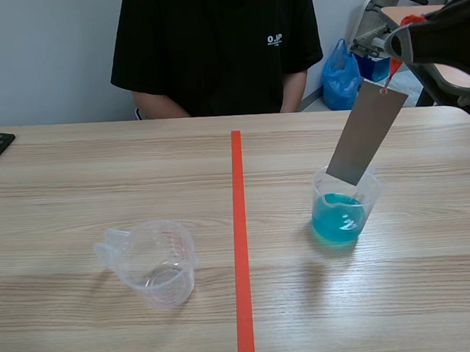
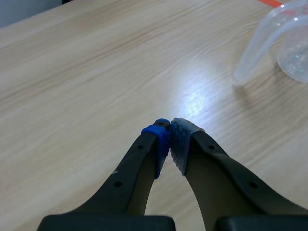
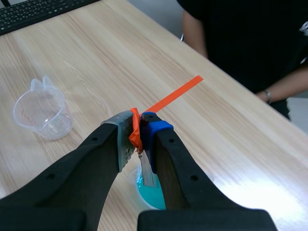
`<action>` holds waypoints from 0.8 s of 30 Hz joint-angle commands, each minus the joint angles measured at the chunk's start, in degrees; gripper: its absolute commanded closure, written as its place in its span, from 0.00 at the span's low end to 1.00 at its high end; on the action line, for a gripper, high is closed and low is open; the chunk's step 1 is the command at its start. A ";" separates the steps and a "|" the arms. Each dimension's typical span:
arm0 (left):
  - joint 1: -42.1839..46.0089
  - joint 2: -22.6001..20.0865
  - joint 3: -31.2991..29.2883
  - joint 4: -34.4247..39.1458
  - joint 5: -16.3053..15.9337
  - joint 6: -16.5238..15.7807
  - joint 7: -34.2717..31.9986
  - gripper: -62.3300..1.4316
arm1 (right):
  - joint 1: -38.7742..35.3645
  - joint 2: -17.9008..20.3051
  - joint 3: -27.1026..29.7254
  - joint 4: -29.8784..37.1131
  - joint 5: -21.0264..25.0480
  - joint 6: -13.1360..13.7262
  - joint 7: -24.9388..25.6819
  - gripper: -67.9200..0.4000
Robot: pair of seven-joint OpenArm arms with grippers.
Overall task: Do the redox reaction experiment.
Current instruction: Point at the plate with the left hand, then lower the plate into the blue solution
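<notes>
The right jaws are pinching the orange tab [image 3: 135, 130] of a metal strip [image 1: 366, 134] hanging over the blue-liquid beaker [image 1: 341, 217]; the left jaws are sitting closed, empty.

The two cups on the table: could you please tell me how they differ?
The left cup is empty; the right cup holds blue liquid. A tilted grey strip, held by the right claw, hangs over the right cup; nothing stands in the left cup. The left cup sits left of the tape, the right cup right of it. Both are clear and upright.
</notes>
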 commanded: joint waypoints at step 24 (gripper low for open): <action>23.54 9.53 -11.93 4.92 -0.33 3.06 -8.83 0.93 | 1.03 -1.51 -8.79 -12.72 -11.37 0.66 15.50 0.97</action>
